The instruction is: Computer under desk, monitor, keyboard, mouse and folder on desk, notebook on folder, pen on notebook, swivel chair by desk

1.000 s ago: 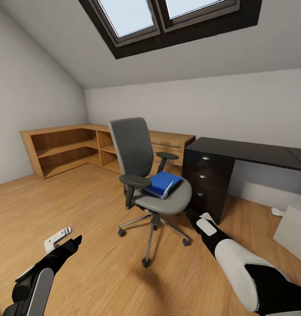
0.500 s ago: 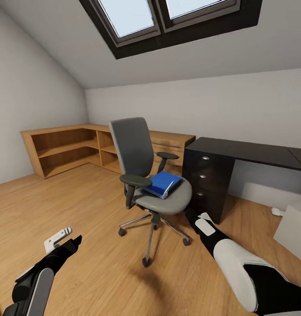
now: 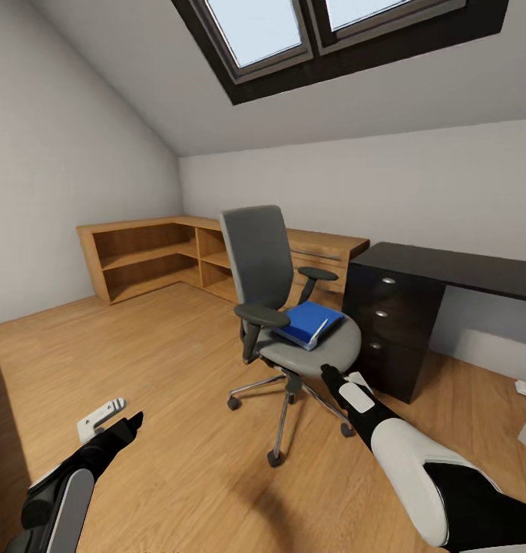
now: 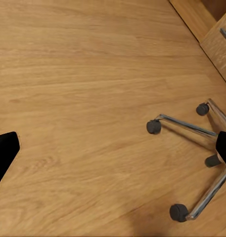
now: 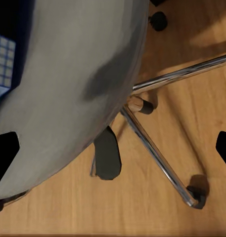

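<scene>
Right gripper (image 3: 329, 376) — fingers spread — hovers just beside the swivel chair (image 3: 312, 355) seat; the folder (image 3: 313, 322) lies just beyond it. Left gripper (image 3: 132, 421) seems open too.

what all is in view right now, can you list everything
swivel chair: one, grey seat and back, black armrests, chrome wheeled base, on the floor beside the desk's drawer end
folder: one, bright blue with white edge, lying on the chair seat
desk: one, black top with a three-drawer unit, against the back wall
shelf unit: one, light wood, in the room's corner
skylight: one, dark frame, in the sloped ceiling
floor: light wood boards
left gripper: black and white, open, over bare floor
right gripper: black and white, open, close to the chair seat's front edge
</scene>
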Robot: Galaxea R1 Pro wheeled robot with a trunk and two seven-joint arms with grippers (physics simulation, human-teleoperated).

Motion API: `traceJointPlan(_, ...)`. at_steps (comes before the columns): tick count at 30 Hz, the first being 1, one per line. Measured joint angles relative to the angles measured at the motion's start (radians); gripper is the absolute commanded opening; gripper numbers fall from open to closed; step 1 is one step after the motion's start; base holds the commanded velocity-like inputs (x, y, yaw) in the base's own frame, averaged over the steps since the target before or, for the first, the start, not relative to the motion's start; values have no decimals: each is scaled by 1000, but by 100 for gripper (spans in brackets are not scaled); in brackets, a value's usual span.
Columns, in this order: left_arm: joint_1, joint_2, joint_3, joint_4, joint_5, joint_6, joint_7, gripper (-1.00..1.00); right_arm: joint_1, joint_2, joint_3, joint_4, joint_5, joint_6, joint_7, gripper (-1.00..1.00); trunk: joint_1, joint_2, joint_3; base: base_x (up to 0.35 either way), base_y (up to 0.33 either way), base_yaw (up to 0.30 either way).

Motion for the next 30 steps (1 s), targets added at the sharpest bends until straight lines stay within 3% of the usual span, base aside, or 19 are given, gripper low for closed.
traceJointPlan(16, 0, 0, -2, 0, 0, 0, 0, 100, 0, 0, 0, 0, 0, 1, -1, 100, 0, 0, 0, 8, 0, 15)
traceJointPlan(30, 0, 0, -2, -1, 0, -1, 0, 100, 0, 0, 0, 1, 0, 1, -1, 100, -1, 0, 0, 266, 0, 0)
